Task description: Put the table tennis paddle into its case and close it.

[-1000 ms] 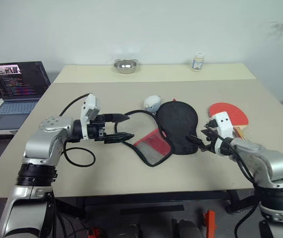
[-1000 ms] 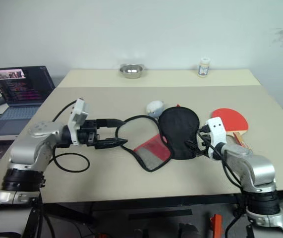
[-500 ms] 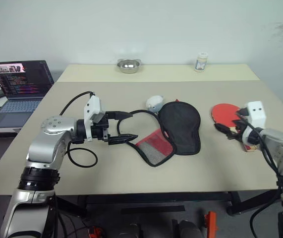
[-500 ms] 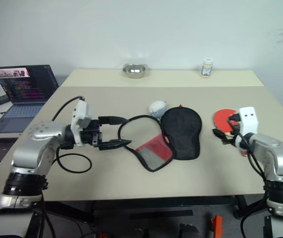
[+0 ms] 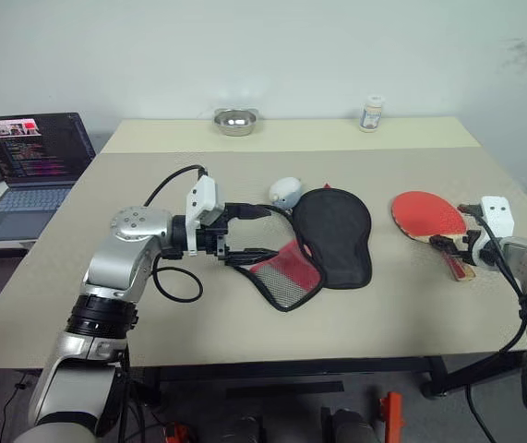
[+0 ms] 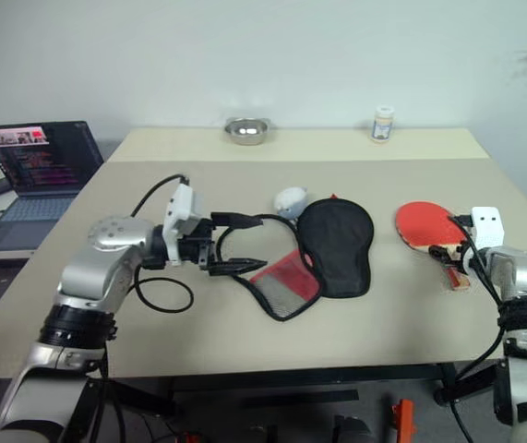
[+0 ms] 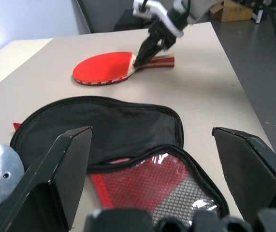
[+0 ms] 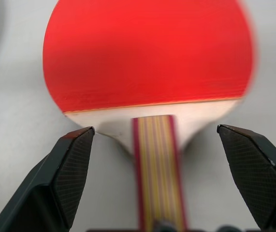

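Note:
The table tennis paddle (image 5: 426, 214) lies flat at the right of the table, red face up, its striped handle (image 8: 156, 159) pointing toward the near edge. My right gripper (image 5: 454, 247) is open, its two fingers (image 8: 75, 164) on either side of the handle without closing on it. The case (image 5: 334, 235) lies in the middle of the table, unzipped, black side up, with the red mesh flap (image 5: 284, 274) folded out to its left. My left gripper (image 5: 261, 235) is open and points at the flap's left edge, holding nothing.
A small whitish rounded object (image 5: 284, 192) sits just behind the case. A metal bowl (image 5: 234, 121) and a small bottle (image 5: 369, 113) stand at the far edge. A laptop (image 5: 28, 157) is on a side table to the left. A black cable (image 5: 175, 281) loops under my left arm.
My right gripper swung right, from the case's right edge to the paddle's handle. My left gripper moved a little right, closer to the mesh flap. Both stayed open.

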`<state>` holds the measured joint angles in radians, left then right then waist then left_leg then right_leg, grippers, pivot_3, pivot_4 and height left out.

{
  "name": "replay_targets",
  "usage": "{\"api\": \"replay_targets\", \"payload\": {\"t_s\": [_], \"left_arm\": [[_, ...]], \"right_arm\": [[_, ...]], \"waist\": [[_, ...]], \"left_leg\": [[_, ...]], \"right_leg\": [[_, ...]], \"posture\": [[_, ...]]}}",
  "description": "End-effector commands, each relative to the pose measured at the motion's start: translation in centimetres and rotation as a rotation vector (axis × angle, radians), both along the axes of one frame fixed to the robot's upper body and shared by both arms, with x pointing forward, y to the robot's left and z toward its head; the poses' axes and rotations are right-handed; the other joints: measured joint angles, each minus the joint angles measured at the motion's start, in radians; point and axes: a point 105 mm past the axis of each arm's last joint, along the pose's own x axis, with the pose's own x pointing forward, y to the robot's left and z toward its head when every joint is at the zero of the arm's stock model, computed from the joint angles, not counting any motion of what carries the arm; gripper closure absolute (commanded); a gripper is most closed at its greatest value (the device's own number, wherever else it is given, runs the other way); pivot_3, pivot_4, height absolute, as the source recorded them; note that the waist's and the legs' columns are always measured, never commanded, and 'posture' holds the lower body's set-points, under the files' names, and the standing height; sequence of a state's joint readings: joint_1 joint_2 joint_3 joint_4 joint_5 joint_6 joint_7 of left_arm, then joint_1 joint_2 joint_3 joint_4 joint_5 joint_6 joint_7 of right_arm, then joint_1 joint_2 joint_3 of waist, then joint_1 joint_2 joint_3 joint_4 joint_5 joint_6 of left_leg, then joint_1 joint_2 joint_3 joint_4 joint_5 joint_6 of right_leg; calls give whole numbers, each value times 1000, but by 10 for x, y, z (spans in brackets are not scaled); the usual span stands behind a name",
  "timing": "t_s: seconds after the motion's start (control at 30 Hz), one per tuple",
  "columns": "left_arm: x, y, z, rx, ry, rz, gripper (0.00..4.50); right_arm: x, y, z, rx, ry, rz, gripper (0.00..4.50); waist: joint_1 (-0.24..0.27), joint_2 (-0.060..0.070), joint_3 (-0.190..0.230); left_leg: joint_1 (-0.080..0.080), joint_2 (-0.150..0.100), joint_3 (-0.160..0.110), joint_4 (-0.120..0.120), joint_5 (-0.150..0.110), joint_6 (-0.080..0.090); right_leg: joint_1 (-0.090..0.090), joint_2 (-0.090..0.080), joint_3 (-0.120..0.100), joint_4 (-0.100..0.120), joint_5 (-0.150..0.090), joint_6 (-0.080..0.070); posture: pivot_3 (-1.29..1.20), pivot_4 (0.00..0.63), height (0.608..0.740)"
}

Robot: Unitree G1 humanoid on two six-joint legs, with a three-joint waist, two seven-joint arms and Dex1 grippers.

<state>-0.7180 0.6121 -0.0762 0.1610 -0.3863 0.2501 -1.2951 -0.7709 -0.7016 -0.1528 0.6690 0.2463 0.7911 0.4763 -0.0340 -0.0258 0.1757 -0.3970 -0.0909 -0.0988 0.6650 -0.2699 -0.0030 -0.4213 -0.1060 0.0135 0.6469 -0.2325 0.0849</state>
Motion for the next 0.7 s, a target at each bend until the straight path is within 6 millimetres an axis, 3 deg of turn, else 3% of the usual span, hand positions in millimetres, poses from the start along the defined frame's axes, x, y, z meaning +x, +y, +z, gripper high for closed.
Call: {"api": "replay_targets", "payload": {"t_s": [0.03,0.17,0.2,0.27,0.53,0.57,0.63,0.7], "left_arm": [[1,-1,13,-3,-52,-9,166],[0,0,15,2,-56,-1,166],[0,0,15,2,-56,2,166],[-1,1,16,2,-56,6,166],[-2,7,16,-6,-49,20,166],[-3,9,16,-16,-44,22,166],[-3,12,15,-28,-33,24,166],[-5,18,13,-30,-20,29,166]], "right_arm": [[6,-4,7,-51,-20,8,19],[6,-4,-7,-77,20,13,19],[6,-4,-8,-81,22,14,190],[5,-4,-10,-93,27,18,621],[4,-3,-9,-49,20,1,3150],[4,-3,-6,-41,7,-4,3400],[8,-2,4,-44,-40,-17,3415],[14,4,29,-39,-126,-24,3415]], "waist": [[-1,0,0],[-1,0,0],[-1,0,0],[-1,0,0],[-1,0,0],[0,0,0],[-1,0,0],[-2,0,0]], "left_leg": [[0,0,0,0,0,0],[0,0,1,0,0,0],[0,0,1,0,0,0],[0,0,0,0,0,0],[1,0,0,0,0,0],[1,0,0,0,0,0],[1,0,0,0,0,0],[1,0,0,0,0,0]], "right_leg": [[0,0,0,-1,0,0],[0,0,0,-2,0,0],[1,0,0,-2,0,0],[1,0,0,-1,0,0],[1,0,0,0,0,1],[1,0,0,0,0,1],[1,0,0,0,0,1],[1,0,1,0,0,1]], "posture": [[0,150,740],[0,150,740],[0,150,740],[0,150,740],[0,150,740],[0,150,740],[0,150,740],[0,150,740]]}}
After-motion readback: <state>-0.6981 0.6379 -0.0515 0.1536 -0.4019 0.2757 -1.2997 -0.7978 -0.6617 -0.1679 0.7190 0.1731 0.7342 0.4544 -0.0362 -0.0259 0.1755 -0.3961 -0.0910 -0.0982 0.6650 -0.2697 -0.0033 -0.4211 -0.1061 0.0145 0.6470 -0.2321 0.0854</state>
